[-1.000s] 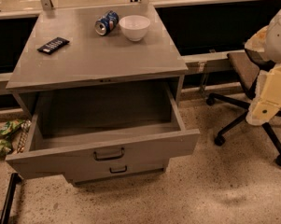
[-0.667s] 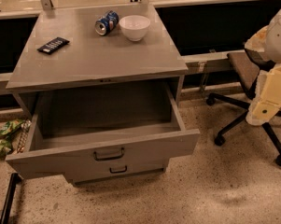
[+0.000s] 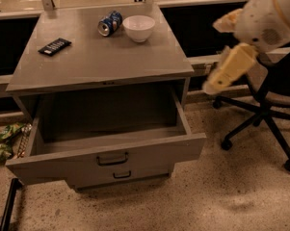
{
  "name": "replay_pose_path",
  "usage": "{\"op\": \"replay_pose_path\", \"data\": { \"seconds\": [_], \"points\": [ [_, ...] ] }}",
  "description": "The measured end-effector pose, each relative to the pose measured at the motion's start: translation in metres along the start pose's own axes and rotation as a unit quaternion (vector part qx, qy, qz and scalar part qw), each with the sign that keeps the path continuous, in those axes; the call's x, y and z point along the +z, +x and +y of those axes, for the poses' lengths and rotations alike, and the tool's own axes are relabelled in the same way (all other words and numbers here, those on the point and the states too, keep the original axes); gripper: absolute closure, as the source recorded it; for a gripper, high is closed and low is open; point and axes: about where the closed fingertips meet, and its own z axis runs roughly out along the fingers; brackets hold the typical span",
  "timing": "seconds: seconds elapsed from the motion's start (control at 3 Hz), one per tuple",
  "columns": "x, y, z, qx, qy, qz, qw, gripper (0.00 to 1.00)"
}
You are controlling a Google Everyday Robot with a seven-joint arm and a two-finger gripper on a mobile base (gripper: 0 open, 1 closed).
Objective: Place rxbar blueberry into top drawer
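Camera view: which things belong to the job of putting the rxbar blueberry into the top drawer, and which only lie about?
Job: rxbar blueberry, on the cabinet, left side; top drawer, open; gripper, in the air right of the cabinet.
Lying about: soda can, white bowl, office chair, green litter on the floor.

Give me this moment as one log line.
rxbar blueberry: on cabinet, left side | top drawer: open | gripper: in air right of cabinet, away from bar | pick: not yet done
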Motion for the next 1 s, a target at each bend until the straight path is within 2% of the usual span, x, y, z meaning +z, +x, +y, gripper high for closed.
{"op": "replay_pose_path", "data": {
  "seconds": [0.33, 0.67, 1.0],
  "points": [
    [0.052, -0.087, -0.020, -0.007, -0.016, -0.162, 0.9866, 0.00],
    [0.110, -0.186, -0.040, 0.014, -0.024, -0.289, 0.9568, 0.00],
    [0.102, -0.180, -0.049, 0.017, -0.002, -0.286, 0.9581, 0.00]
  ]
}}
